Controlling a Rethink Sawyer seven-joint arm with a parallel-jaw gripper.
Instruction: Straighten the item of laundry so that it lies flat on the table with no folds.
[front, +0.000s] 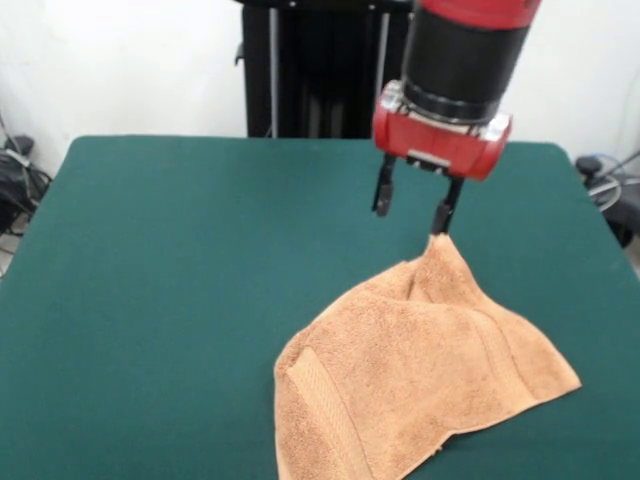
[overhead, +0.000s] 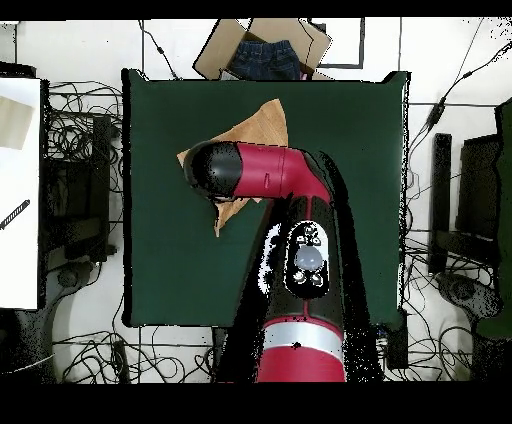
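Note:
The item of laundry (front: 420, 385) is an orange-tan terry towel lying crumpled near the front right of the dark green table (front: 150, 260). One corner is drawn up into a peak, and folds run down from it. My gripper (front: 412, 222) hangs well above the towel. It is open, and neither fingertip (front: 441, 228) touches the towel. In the overhead view the red arm (overhead: 265, 172) hides the gripper and much of the towel (overhead: 264, 128), which shows on the table (overhead: 160, 250) on either side of the arm.
A cardboard box (overhead: 212, 52) holding dark blue cloth sits just past the table's top edge in the overhead view. Cables and black stands ring the table. A white surface (overhead: 20, 200) lies at the left.

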